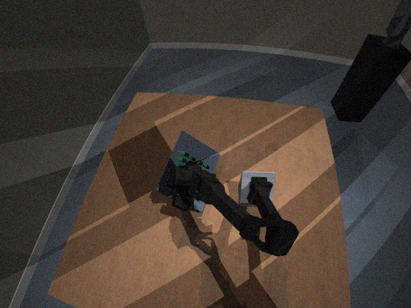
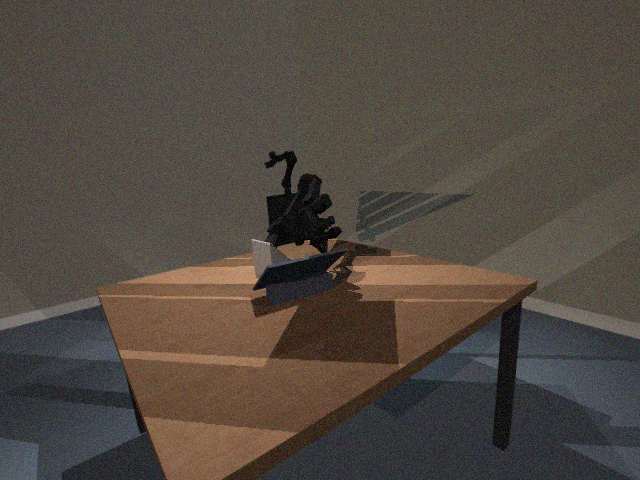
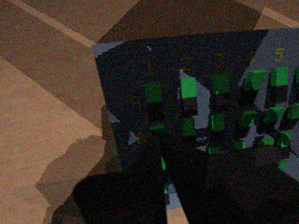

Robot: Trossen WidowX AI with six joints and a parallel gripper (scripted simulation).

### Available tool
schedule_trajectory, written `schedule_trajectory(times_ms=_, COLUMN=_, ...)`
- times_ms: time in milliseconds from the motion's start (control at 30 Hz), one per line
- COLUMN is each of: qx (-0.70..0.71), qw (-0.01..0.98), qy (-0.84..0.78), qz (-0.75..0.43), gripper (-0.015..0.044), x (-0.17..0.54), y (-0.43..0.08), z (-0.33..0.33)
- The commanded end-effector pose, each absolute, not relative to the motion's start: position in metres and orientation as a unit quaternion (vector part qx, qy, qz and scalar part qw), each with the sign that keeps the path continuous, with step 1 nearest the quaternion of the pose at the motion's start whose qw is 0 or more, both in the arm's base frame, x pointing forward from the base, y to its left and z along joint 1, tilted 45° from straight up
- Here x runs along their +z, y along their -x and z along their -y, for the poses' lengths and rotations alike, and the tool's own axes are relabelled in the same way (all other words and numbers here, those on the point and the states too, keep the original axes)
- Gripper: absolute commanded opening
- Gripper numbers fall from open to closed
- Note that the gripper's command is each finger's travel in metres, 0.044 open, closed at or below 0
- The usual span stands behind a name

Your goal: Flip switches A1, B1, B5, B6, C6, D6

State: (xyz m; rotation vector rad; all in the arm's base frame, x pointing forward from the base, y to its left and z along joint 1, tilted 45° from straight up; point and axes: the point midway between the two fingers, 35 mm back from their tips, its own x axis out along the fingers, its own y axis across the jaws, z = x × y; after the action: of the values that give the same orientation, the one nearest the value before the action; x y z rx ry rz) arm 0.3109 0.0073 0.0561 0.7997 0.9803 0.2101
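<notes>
We're at B1 switch (image 3: 157,127), gripper (image 1: 180,180) (image 2: 324,249) (image 3: 157,135) clenched on nothing; A1 switch (image 3: 153,92) maybe done, B5, B6, C6, D6 probably left.
</notes>
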Motion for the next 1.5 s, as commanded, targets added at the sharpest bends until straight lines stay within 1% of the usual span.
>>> schedule_trajectory(times_ms=0, qx=0.094, qw=0.8, qy=-0.375, qz=-0.458, gripper=0.0, x=0.0551, y=-0.3106, z=-0.0069)
schedule_trajectory(times_ms=1467, qx=0.094, qw=0.8, qy=-0.375, qz=-0.458, gripper=0.0, x=0.0518, y=-0.3137, z=-0.0094)
